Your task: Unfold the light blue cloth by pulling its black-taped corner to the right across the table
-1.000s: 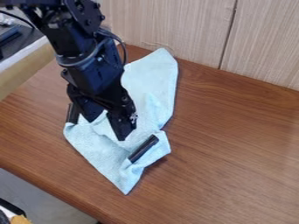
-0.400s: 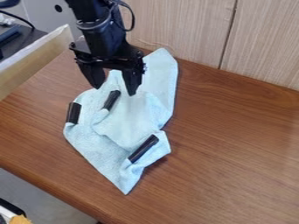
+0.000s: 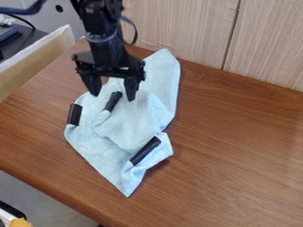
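The black gripper [image 3: 113, 95] hangs at the upper left over a light blue cloth [image 3: 127, 131], open with nothing between its fingers. Crumpled and partly folded, the cloth lies on the wooden table. Three black clips or tubes are on its corners: one clip [image 3: 74, 114] at the left edge, a second clip [image 3: 112, 101] just below the gripper, and a third clip [image 3: 145, 150] at the lower right of the cloth. Whether the fingertips touch the cloth, I cannot tell.
Wooden panels [image 3: 183, 26] stand along the back of the table [image 3: 237, 155]. A pale wooden-sided ledge [image 3: 35, 57] borders the upper left, with dark items on it. The table's front edge runs along the lower left.
From low over the cloth, the gripper has moved up and back, uncovering the middle clip, and now shows open. The cloth's outline looks the same.
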Robot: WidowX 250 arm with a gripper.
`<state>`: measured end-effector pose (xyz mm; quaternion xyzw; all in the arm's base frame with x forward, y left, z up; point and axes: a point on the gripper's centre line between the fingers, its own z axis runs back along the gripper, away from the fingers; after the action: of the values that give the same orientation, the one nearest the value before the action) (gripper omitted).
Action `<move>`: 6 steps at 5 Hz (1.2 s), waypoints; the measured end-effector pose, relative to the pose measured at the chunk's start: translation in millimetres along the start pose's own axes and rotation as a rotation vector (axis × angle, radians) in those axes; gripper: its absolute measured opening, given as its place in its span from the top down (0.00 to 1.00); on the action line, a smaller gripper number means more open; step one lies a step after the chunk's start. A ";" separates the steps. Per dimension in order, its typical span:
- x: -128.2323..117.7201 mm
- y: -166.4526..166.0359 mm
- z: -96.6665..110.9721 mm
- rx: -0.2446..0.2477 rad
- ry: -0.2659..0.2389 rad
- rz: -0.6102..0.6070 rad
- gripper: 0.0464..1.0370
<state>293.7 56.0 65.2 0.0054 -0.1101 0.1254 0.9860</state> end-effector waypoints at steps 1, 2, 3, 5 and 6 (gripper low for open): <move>-5.0 7.5 -13.4 0.015 0.017 0.019 0.04; -5.7 16.5 -22.3 0.023 0.029 0.034 0.04; -8.3 24.6 -32.9 0.030 0.057 0.037 0.07; -5.8 25.9 -35.2 0.029 0.056 0.032 0.66; -6.5 23.8 -35.5 0.026 0.059 0.021 0.88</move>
<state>289.3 78.8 28.8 0.0134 -0.0794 0.1371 0.9873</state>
